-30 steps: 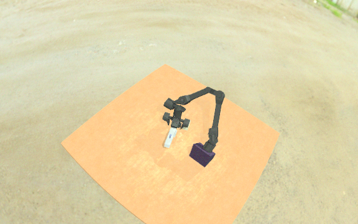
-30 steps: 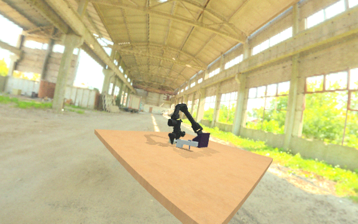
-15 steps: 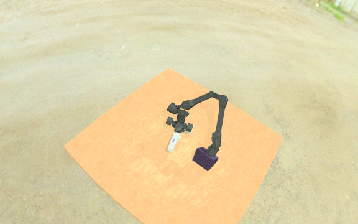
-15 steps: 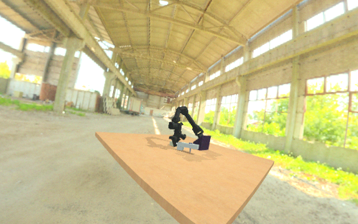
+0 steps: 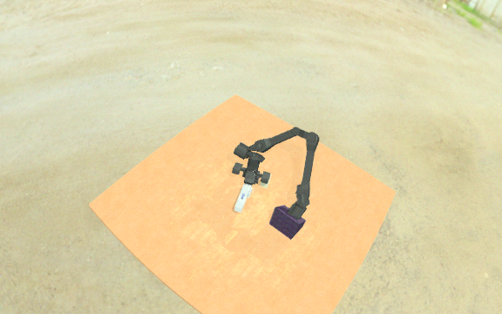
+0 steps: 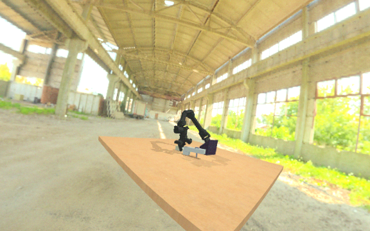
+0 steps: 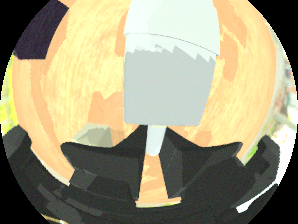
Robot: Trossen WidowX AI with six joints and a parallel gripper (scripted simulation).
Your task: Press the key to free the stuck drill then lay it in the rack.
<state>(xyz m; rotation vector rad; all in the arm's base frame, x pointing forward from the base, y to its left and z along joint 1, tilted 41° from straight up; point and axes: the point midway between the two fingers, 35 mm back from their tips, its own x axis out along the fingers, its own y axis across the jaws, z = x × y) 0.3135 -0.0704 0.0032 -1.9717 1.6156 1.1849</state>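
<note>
My gripper (image 5: 250, 180) (image 6: 180, 149) (image 7: 156, 136) points down at the near end of a pale body. In the wrist view its fingers are shut on a thin pale rod that sticks out of that end, which looks like the drill (image 7: 155, 146). The long white-grey body (image 5: 240, 203) (image 6: 194, 149) (image 7: 165, 90) lies level, with a thin post (image 6: 196, 156) under it. Its top carries a small blue mark (image 5: 243, 196), perhaps the key; I cannot tell. A small pale block (image 5: 265, 185) (image 6: 176, 148) (image 7: 95, 136) beside the gripper may be the rack, partly hidden.
A dark purple box (image 5: 287, 223) (image 6: 211, 147) (image 7: 40, 30) is the arm's base, close to the far end of the pale body. The orange-brown table top (image 5: 168, 174) (image 6: 185, 179) carries all of this, with its edges in view.
</note>
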